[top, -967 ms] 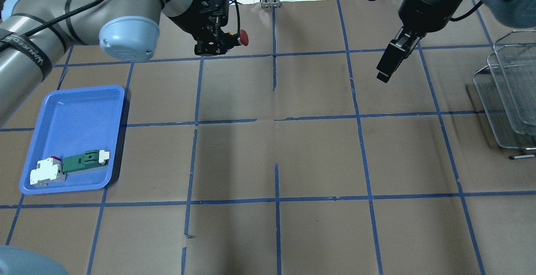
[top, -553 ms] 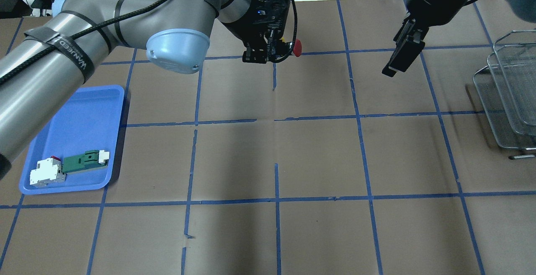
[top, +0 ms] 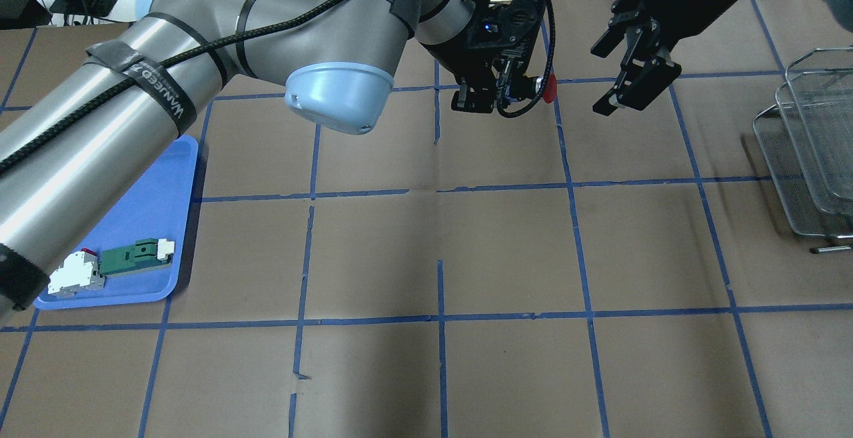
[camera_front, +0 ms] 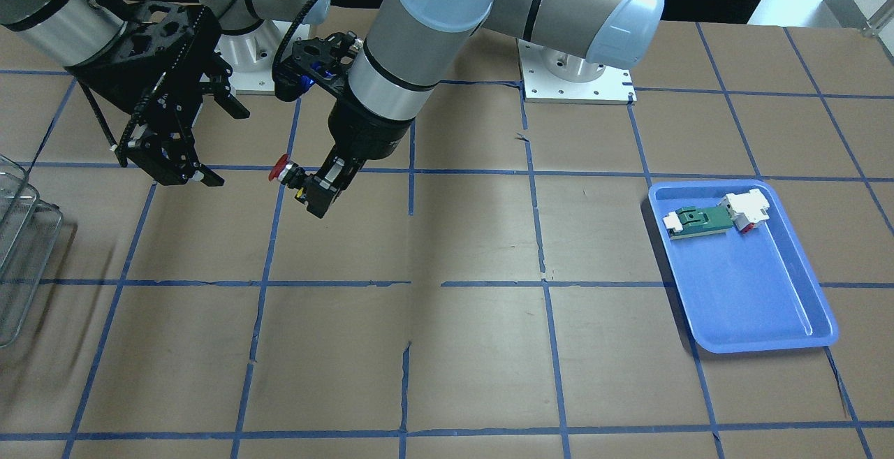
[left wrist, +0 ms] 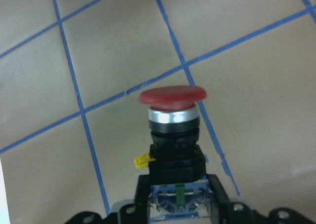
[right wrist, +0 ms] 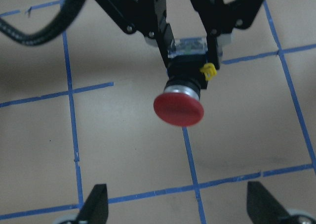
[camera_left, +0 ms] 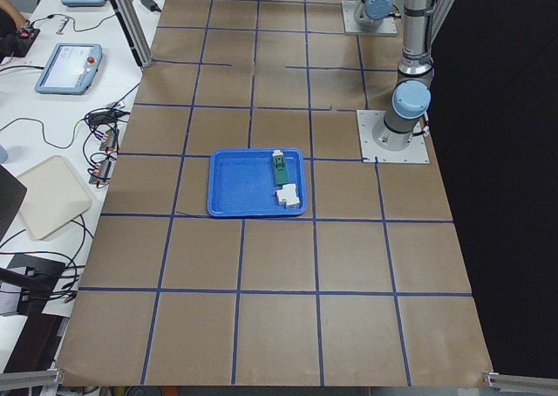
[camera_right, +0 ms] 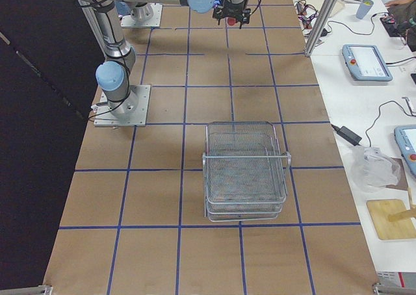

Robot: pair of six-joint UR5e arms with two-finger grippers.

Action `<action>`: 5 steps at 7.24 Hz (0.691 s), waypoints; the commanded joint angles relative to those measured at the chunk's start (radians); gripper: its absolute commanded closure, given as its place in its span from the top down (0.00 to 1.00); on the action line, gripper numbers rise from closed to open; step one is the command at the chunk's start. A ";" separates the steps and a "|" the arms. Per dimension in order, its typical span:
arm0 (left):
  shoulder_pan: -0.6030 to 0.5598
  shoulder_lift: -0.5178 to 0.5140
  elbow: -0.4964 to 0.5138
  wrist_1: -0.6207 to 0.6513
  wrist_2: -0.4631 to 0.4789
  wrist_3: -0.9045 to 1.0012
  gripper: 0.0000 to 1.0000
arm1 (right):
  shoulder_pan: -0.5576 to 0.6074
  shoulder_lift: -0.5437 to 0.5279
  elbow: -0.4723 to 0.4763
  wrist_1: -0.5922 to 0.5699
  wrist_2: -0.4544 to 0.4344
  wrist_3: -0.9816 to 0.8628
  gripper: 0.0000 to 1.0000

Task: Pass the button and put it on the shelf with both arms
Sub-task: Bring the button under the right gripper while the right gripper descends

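We see the left claw [camera_front: 307,192] clamped on the black body of the button [top: 548,88], which it holds up in the air over the far middle of the worktop [top: 506,251], clear of the brown paper and its blue tape grid. The button lies roughly level, with its red mushroom cap pointing away from the left claw and toward the right claw [camera_front: 230,148]. From the left wrist view we make out a silver ring under the cap and a small yellow tab [left wrist: 142,161] on the side of the body, with the claw's two pads pressed on the lowest part of the button. The right claw stands spread wide and holds nothing. It hangs near the cap, facing it, with a clear gap between the two. In the right wrist view the cap faces us head-on, above and between the two black fingertips [right wrist: 96,204] at the bottom edge. The shelf [top: 790,178] stands on the worktop well off to the robot's right, and from the right-end view we see no part in its top basket. At the opposite end, the blue tray [top: 133,205] holds a green-and-white part [top: 136,257] and a white block [top: 74,275] side by side at its near end.
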 commanded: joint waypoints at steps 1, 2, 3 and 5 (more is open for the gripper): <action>-0.030 0.006 0.034 0.002 -0.035 -0.062 0.00 | 0.004 -0.053 0.053 -0.003 0.039 -0.024 1.00; -0.041 0.015 0.034 0.007 -0.036 -0.075 0.00 | -0.004 -0.096 0.102 -0.029 0.033 -0.080 1.00; -0.047 0.023 0.035 0.007 -0.036 -0.077 0.00 | -0.004 -0.124 0.111 -0.036 0.036 -0.096 1.00; -0.048 0.043 0.025 0.007 -0.038 -0.077 0.00 | -0.069 -0.132 0.113 -0.016 0.046 -0.133 1.00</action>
